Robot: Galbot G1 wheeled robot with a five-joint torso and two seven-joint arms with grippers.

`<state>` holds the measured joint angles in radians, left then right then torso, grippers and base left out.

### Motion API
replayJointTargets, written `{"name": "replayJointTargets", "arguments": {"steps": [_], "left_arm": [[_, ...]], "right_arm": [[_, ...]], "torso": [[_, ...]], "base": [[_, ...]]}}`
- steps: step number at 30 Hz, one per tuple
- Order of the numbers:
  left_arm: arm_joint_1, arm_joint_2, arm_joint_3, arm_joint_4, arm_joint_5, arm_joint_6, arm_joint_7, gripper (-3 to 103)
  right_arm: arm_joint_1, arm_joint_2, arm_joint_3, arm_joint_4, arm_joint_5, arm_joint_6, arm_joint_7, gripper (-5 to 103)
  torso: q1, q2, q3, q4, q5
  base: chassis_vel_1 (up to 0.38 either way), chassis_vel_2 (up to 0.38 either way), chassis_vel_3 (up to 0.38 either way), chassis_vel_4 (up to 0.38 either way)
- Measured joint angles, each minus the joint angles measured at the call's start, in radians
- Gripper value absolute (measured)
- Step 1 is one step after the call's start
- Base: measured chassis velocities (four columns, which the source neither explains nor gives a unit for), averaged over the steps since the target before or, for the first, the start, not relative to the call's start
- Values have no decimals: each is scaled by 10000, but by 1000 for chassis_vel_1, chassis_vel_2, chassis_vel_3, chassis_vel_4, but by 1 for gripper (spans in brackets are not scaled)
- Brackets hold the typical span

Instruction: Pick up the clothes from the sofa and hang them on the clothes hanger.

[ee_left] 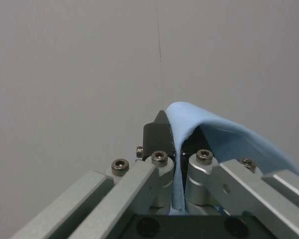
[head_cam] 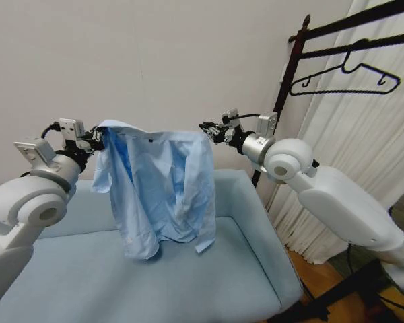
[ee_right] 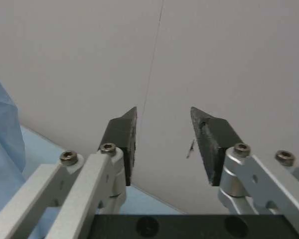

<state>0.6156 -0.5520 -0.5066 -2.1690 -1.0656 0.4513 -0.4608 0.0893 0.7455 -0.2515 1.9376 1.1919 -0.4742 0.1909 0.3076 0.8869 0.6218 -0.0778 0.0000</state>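
Observation:
A light blue shirt (head_cam: 161, 188) hangs spread in the air above the pale blue sofa (head_cam: 188, 282), its hem just over the seat. My left gripper (head_cam: 99, 139) is shut on the shirt's one shoulder; in the left wrist view the blue cloth (ee_left: 214, 134) is pinched between the fingers of that gripper (ee_left: 175, 129). My right gripper (head_cam: 207, 129) is at the shirt's other top corner. In the right wrist view that gripper (ee_right: 163, 134) is open with nothing between its pads, and the shirt (ee_right: 2, 139) lies off to one side. A black hanger (head_cam: 343, 74) hangs on the dark clothes rack (head_cam: 283, 87) at the upper right.
A plain wall stands close behind the sofa. White curtains (head_cam: 363, 155) hang at the right, behind the rack. The rack's dark base (head_cam: 337, 293) and a strip of wooden floor lie past the sofa's right end.

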Motion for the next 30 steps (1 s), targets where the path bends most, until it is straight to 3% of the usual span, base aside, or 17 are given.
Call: {"name": "replayJointTargets", "arguments": {"steps": [1, 3, 5, 8, 9, 12, 13, 16, 17, 19, 21, 23, 24, 29, 30], "left_arm": [[0, 0, 0, 0, 0, 0, 0, 0], [-89, 54, 81, 47, -95, 42, 9, 0], [-125, 80, 119, 51, -149, 74, 14, 0], [-180, 163, 208, 42, -242, 151, 36, 0], [-180, 163, 208, 42, -242, 151, 36, 0], [-117, 316, 217, -36, -293, 189, 83, 0], [-117, 316, 217, -36, -293, 189, 83, 0], [40, 456, 113, -81, -295, 197, 165, 0], [40, 456, 113, -81, -295, 197, 165, 0], [144, 475, 41, -86, -279, 197, 193, 0], [192, 472, 17, -86, -260, 197, 218, 0], [319, 380, -54, -79, -169, 193, 245, 0], [319, 380, -54, -79, -169, 193, 245, 0], [408, 243, -175, -120, -119, 149, 261, 0], [408, 243, -175, -120, -119, 149, 261, 0]], "right_arm": [[0, 0, 0, 0, 0, 0, 0, 37], [-67, -85, 138, 9, 18, -12, 168, 47], [-69, -96, 202, 12, 34, -43, 418, 47], [164, 47, 335, 57, 291, -463, 2408, 64], [164, 47, 335, 57, 291, -463, 2408, 64], [585, 335, 427, 67, 906, -845, 4533, 80], [585, 335, 427, 67, 906, -845, 4533, 80], [1637, 662, 175, -270, 1625, -915, 6674, 91], [1637, 662, 175, -270, 1625, -915, 6674, 91], [2541, 913, -133, -700, 2243, -916, 7626, 99], [3033, 1082, -307, -950, 2495, -911, 8008, 100], [4376, 1610, -865, -1808, 2913, -795, 9001, 100], [4376, 1610, -865, -1808, 2913, -795, 9001, 100], [6212, 2770, -1954, -4439, 3359, -271, 10855, 100], [6212, 2770, -1954, -4439, 3359, -271, 10855, 100]], "torso": [[0, 0, 0, 0, 0], [0, 0, 0, -3, 1], [-1, -1, 0, -2, 1], [0, 0, 0, -3, 1], [0, 0, 0, -3, 1], [0, -1, 0, 1, 1], [0, -1, 0, 1, 1], [0, -1, 0, 0, 1], [0, -1, 0, 0, 1], [0, 0, 0, -2, 1], [0, -1, 0, -1, 2], [0, 0, -1, 0, -4], [0, 0, -1, 0, -4], [0, 0, -1, 1, -3], [0, 0, -1, 1, -3]], "base": [[0, 0, 0, 0], [0, 0, 0, 0], [0, 0, 0, 0], [0, 0, 0, 0], [0, 0, 0, 0], [0, 0, 0, 0], [0, 0, 0, 0], [0, 0, 0, 0], [0, 0, 0, 0], [0, 0, 0, 0], [0, 0, 0, 0], [0, 0, 0, 0], [0, 0, 0, 0], [0, 0, 0, 0], [0, 0, 0, 0]]}}
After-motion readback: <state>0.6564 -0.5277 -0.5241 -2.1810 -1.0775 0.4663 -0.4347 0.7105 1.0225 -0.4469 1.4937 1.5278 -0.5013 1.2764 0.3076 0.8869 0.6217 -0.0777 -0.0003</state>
